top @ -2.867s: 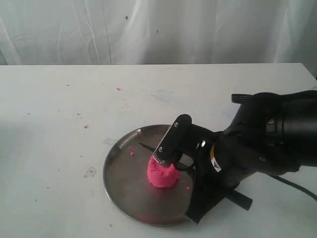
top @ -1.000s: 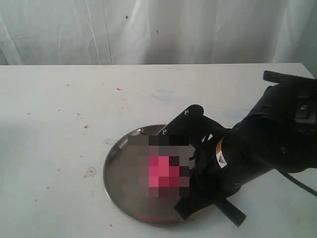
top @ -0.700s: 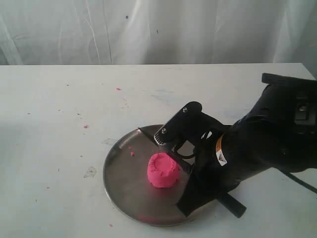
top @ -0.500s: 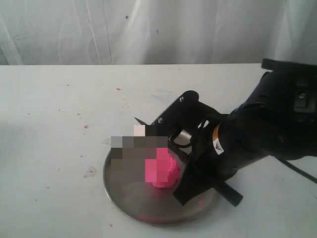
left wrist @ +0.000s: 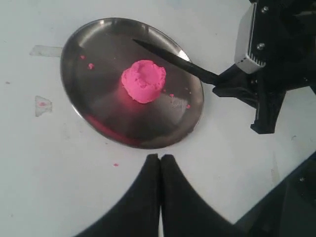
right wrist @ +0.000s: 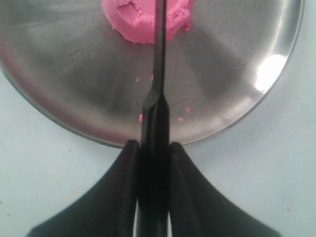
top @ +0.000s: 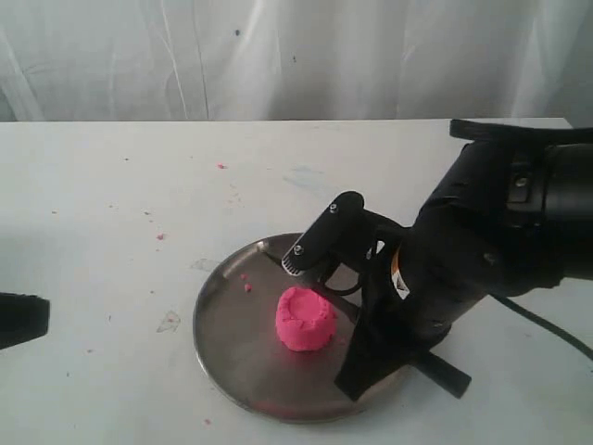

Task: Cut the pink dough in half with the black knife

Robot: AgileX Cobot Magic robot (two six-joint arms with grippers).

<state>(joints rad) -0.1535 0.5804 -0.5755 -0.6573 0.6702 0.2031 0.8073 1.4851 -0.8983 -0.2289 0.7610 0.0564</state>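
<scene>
We see right gripper (right wrist: 154,148) clamped on black knife (left wrist: 168,56); in the exterior view, long axis 4-to-10 o'clock, tip at 10, by the whole pink dough (top: 305,318). Left gripper (left wrist: 160,158) fingers together.

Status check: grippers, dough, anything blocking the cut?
Right gripper shut on black knife, blade clear of pink dough. Left gripper shut, empty, off the steel plate. Dough one uncut lump on plate. Only pink crumbs nearby.

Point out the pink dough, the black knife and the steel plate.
pink dough (left wrist: 143,80), left wrist view, dimpled top of the lump.
black knife (right wrist: 158,49), right wrist view, middle of the blade.
steel plate (top: 227,324), exterior view, bare floor beside the dough.
</scene>
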